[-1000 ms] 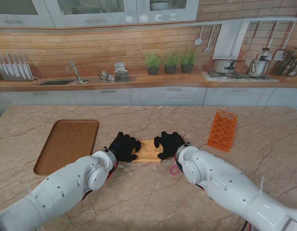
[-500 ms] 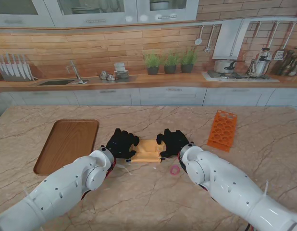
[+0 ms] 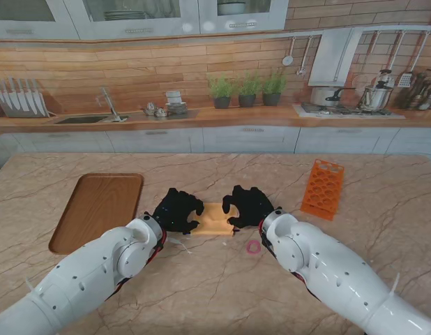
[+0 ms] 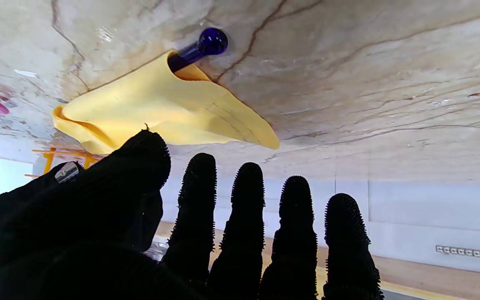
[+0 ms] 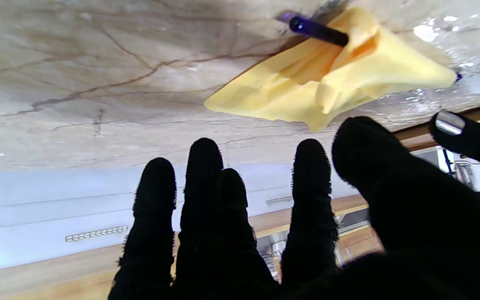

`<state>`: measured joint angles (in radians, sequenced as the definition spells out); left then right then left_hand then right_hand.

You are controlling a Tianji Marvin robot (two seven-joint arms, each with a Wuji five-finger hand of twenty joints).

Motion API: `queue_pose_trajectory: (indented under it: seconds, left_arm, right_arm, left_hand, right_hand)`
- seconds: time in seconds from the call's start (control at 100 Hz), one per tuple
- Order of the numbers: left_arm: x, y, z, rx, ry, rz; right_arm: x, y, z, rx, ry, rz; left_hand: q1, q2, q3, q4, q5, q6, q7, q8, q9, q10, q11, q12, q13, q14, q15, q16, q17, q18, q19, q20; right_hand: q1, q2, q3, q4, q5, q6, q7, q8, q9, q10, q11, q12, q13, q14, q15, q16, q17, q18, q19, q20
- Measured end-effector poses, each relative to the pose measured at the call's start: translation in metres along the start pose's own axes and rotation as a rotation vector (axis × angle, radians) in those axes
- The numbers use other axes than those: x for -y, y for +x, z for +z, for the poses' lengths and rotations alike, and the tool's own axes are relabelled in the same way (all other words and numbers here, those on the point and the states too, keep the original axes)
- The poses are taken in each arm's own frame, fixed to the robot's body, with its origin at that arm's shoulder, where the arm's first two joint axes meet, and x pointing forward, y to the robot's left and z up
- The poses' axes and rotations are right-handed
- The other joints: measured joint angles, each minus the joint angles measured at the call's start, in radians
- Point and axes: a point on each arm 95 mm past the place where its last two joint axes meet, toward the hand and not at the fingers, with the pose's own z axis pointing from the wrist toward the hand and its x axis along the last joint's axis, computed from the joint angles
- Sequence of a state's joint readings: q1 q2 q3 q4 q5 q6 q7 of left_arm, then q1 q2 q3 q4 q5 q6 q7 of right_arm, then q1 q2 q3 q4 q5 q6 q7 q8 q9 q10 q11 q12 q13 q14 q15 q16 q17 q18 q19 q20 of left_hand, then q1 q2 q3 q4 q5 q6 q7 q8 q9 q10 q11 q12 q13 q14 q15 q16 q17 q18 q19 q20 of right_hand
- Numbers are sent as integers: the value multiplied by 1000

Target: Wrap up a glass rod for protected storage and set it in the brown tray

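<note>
Cloth (image 3: 214, 218) between tray (image 3: 97, 209) left, rack (image 3: 321, 188) right.

On the marble counter (image 3: 201, 293), the left hand (image 3: 177, 209) and right hand (image 3: 249, 205) flank a yellow cloth (image 3: 214, 220), each hovering near one end. A brown tray (image 3: 98, 209) lies left; an orange rack (image 3: 321, 188) lies right, and a pink ring (image 3: 254, 246) lies nearer to me.

Both white arms reach in from the near corners, wrists angled inward. The left robot hand (image 3: 177, 210) and right robot hand (image 3: 248, 205) face each other, palms inward, fingers (image 4: 244, 200) partly curled, holding nothing.
</note>
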<state>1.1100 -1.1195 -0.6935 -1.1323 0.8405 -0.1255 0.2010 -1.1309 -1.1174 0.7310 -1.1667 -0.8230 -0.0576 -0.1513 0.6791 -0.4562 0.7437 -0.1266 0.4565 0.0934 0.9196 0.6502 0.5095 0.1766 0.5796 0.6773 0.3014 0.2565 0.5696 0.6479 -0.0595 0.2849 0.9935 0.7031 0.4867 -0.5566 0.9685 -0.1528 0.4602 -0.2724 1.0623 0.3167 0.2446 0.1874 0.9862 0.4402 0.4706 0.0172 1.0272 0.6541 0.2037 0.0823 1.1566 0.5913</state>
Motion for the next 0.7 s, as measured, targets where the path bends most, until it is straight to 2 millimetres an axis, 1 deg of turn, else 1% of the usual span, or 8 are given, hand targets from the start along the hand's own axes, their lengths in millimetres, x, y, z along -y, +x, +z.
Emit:
queue_pose_trajectory:
  seconds: [0.17,0.26,0.34,0.39,0.48,0.5,0.54,0.7]
  left_arm:
    - [-1,2,-2,-14,-7,5]
    - [-2,3,-2,-16,-16,2]
    - [-3,5,-2,-20,-26,0]
    - [-3,6,-2,-23,-30,0]
    - [-5,8,-2,-29,-37,-4]
    - [-5,9,-2,-31,-39,-4]
    - [-6,10,-2,-34,-43,-4]
    - [-8,12,-1,-40,-59,-4]
  right_arm:
    - [1,5,-4,-38,-12,-22]
    - [1,7,-5,-49,-15,-22]
    - [1,8,-5,-64,-17,-21]
    - [1,9,-5,-78,-16,-21]
    - [2,12,-5,-115,-13,-40]
    - [2,13,-6,-123,-12,-50]
    - [3,14,-6,-137,-11,-73]
    - [7,16,-8,-176,-5,-151]
  left_hand:
    - [-1,0,0,0,0,-9,0,-12,0,0,0,6,0,-3,0,-4,0,0,0,0]
    - [-1,0,0,0,6,-18,0,-13,1,0,0,7,0,-3,0,-4,0,0,0,-8]
    - [8,0,0,0,27,-22,0,-24,14,-1,7,7,1,-4,0,-5,0,0,0,-9]
    - [26,-22,0,0,29,-32,0,-26,19,-1,10,7,1,-4,0,-6,0,0,0,-10]
    - [37,-21,-2,0,50,-34,0,-38,29,-1,11,7,9,-4,0,-6,0,0,0,-10]
    - [37,-21,-2,-12,50,-34,0,-38,29,-1,12,7,10,-4,4,-6,0,0,0,-10]
    - [37,-21,-2,-12,50,-38,0,-40,29,-1,13,7,12,-4,3,-6,0,0,0,-10]
    - [37,-21,-3,-12,50,-43,0,-53,29,-1,14,7,12,-4,3,-6,0,0,0,-11]
  right_hand:
    - [2,0,-11,0,0,-70,25,-1,7,-9,0,0,0,-3,0,0,0,0,0,0]
    - [49,9,-23,-11,2,-132,46,-1,26,-17,2,-5,0,-5,0,0,0,0,0,0]
    - [68,13,-33,-11,52,-170,52,-1,43,-26,3,-5,0,-5,0,0,0,0,0,0]
    - [61,13,-35,-11,77,-181,52,-1,53,-28,3,-5,0,-6,0,0,0,0,0,0]
    - [61,13,-42,-11,119,-189,52,-7,64,-39,-1,-5,0,-6,0,0,0,0,0,0]
    - [61,13,-42,-11,135,-192,52,-12,64,-39,-1,-5,0,-6,0,0,0,0,0,0]
    - [61,13,-42,-11,154,-192,51,-13,76,-48,6,-5,0,-6,0,0,-3,0,0,0]
    - [60,11,-42,-11,175,-172,49,-34,96,-49,-3,-5,0,-4,0,0,-13,0,0,0]
